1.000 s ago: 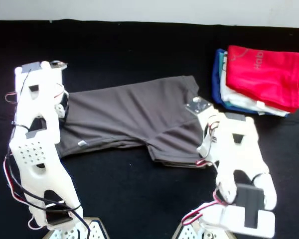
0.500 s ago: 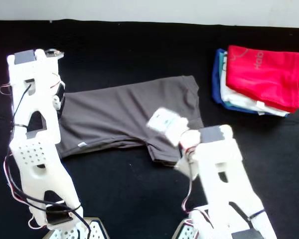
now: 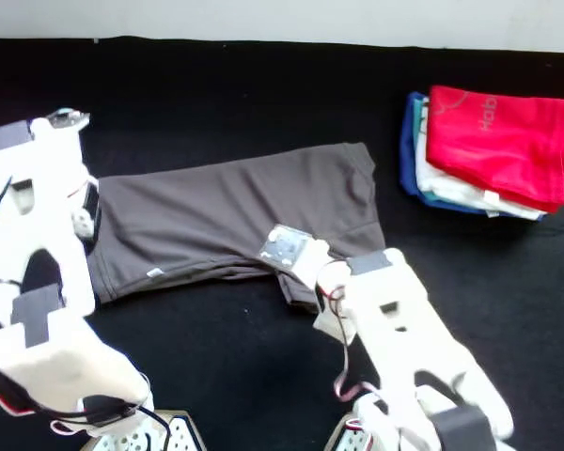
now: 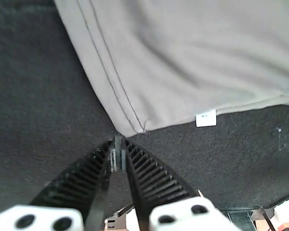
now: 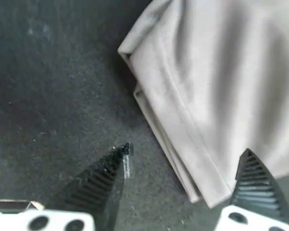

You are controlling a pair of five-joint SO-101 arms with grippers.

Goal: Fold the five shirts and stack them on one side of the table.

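Observation:
A grey shirt (image 3: 235, 211) lies spread and partly folded across the middle of the black table. My left gripper (image 4: 118, 153) is shut, its tips just off the corner of the shirt's stitched hem (image 4: 135, 126), close to a small white tag (image 4: 205, 118). The left arm (image 3: 33, 216) stands at the shirt's left end. My right gripper (image 5: 187, 154) is open and straddles the layered folded edge of the grey shirt (image 5: 216, 82). In the high view the right arm's wrist (image 3: 287, 248) hangs over the shirt's front edge.
A stack of folded shirts sits at the back right, with a red one (image 3: 498, 141) on top and white (image 3: 451, 188) and blue (image 3: 411, 141) ones beneath. Bare black tabletop (image 3: 216, 85) lies behind the grey shirt and in front between the arm bases.
The right arm swung from the shirt's right side to its front edge. The left arm shifted left, toward the table's edge. The shirt itself has not moved.

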